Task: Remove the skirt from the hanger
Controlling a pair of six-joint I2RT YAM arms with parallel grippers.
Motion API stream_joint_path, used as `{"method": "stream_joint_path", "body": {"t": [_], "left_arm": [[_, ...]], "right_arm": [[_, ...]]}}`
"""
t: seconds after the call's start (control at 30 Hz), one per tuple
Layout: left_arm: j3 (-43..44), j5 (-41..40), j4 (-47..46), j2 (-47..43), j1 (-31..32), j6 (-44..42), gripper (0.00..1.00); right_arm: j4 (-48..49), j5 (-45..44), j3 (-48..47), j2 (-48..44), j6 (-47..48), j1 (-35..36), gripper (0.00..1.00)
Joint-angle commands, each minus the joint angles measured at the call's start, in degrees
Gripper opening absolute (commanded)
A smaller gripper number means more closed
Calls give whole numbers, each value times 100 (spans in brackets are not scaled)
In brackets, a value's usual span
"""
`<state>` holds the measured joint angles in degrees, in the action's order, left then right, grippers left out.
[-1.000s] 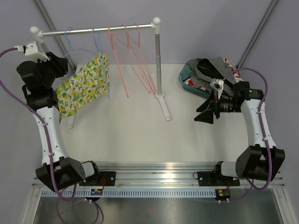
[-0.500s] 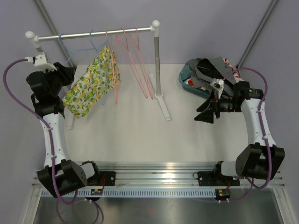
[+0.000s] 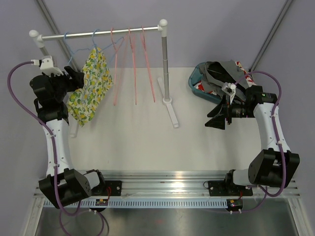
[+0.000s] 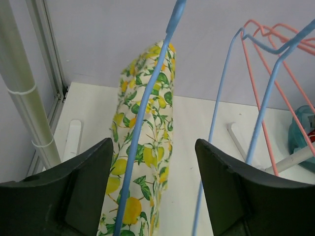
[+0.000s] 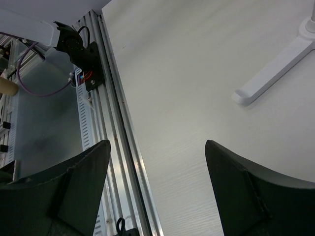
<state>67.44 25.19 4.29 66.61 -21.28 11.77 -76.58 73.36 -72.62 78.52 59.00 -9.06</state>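
I see the left claw [image 4: 152,147] up by the left end of the clothes rail [image 3: 98,33], its fingers [image 4: 74,191] standing wide apart. The lemon-print skirt [image 4: 142,147] hangs in the gap between them, and I cannot see either finger pressing on it. A blue hanger [image 4: 147,103] wire runs slantwise across the front of the cloth. From above, the skirt [image 3: 91,86] droops from that hanger on the rail, just beside the left claw [image 3: 74,81]. Pink hangers [image 3: 133,64] hang further right on the same rail. My right claw [image 5: 156,147] is wide and holds nothing over the white table [image 5: 197,73], near a basket [image 3: 197,84] of clothes.
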Motion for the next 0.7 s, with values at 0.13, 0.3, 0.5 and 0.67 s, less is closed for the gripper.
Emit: {"method": "stream_joint_path", "body": {"t": [0.13, 0.3, 0.5, 0.67], "left_arm": [[541, -136, 220, -7, 167, -360, 50], [805, -418, 510, -52, 317, -588, 31], [964, -463, 722, 115, 344, -509, 1], [964, -410, 722, 186, 352, -439, 2]], "right_arm": [[-771, 257, -200, 32, 252, -61, 85], [-824, 266, -209, 67, 313, -70, 85], [-920, 293, -235, 84, 384, -113, 85], [-964, 301, -235, 102, 428, -140, 85]]}}
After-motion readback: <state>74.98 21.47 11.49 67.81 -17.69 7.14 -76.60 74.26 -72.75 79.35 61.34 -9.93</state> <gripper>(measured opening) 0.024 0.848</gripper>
